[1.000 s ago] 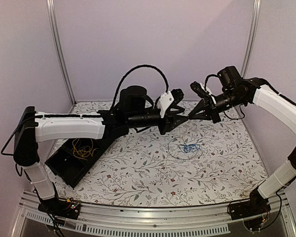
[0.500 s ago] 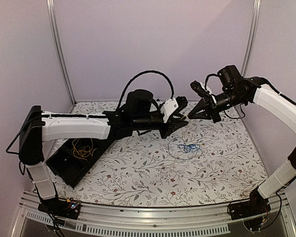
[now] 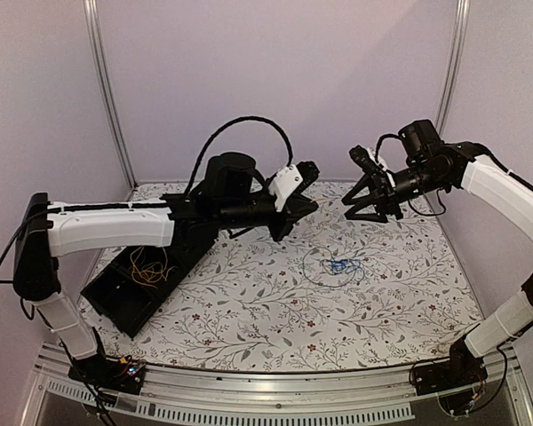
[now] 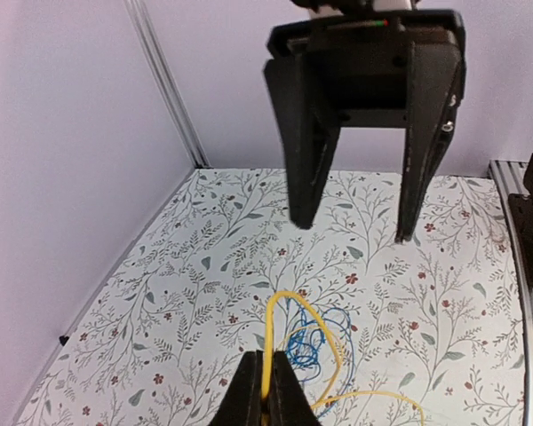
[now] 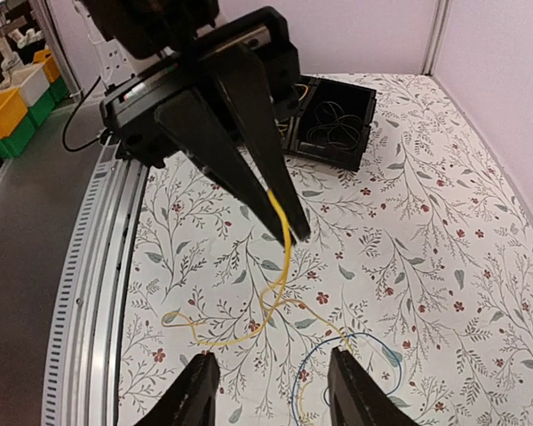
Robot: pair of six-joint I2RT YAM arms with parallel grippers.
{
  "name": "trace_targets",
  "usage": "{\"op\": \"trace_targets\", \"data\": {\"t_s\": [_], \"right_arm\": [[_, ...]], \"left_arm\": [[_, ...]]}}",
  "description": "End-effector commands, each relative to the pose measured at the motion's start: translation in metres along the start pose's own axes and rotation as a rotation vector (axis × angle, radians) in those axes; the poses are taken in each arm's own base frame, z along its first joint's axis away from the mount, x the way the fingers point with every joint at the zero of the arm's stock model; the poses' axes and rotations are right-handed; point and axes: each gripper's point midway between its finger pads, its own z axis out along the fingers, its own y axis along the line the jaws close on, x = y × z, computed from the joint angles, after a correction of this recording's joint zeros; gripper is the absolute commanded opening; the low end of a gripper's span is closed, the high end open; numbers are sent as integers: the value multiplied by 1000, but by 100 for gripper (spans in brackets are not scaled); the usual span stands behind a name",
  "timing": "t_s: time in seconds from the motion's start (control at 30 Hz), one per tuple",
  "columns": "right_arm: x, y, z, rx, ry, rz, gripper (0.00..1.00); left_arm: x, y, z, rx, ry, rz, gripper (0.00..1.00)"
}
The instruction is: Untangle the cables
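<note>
The flowered table (image 3: 249, 311) carries everything, and a black tray (image 3: 115, 297) sits at its left edge in the overhead view. The left arm (image 3: 107, 226) stretches out above the tray and past it towards the middle of the table. The right arm (image 3: 506, 191) comes in from the side far from the tray and bends back towards it.

The left gripper (image 3: 311, 207) hangs in the air well to the right of the tray. Its jaws are pressed together on a yellow cable (image 5: 287, 253), seen pinched at the fingertips in both wrist views. The right gripper (image 3: 349, 210) faces it from the side farther from the tray, just beside it but apart. Its jaws are spread and nothing is between them.

The yellow cable hangs from the left gripper in loose curves above the table. A blue cable (image 3: 342, 264) lies bunched on the table below the two grippers, well apart from the tray. The yellow cable hangs above this bunch, but whether the two are tangled cannot be told. Thin orange cables (image 3: 149, 264) lie inside the tray. The right wrist view also shows dark cables (image 5: 333, 133) looped in the tray.
</note>
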Motion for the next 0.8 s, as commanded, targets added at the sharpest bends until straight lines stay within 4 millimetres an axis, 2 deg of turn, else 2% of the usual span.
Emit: {"op": "trace_targets", "data": {"t_s": [0.0,0.13,0.3,0.4,0.57,0.77], "right_arm": [[23,-5,-27,91,-48,23,52],[52,-11,-25,125,-71,68,54],[94,-22,-8,146,-7,129,55],[110,-24,1,125,21,154,56],[122,-26,6,117,51,164,57],[127,-28,8,122,66,170,57]], "left_arm": [[-20,49,-64,-190,1,-41,0],[-24,79,-120,-324,4,-88,0],[0,117,-189,-532,102,-185,0],[11,132,-226,-646,120,-224,0],[30,152,-283,-827,107,-309,0],[69,167,-321,-987,144,-444,0]]}}
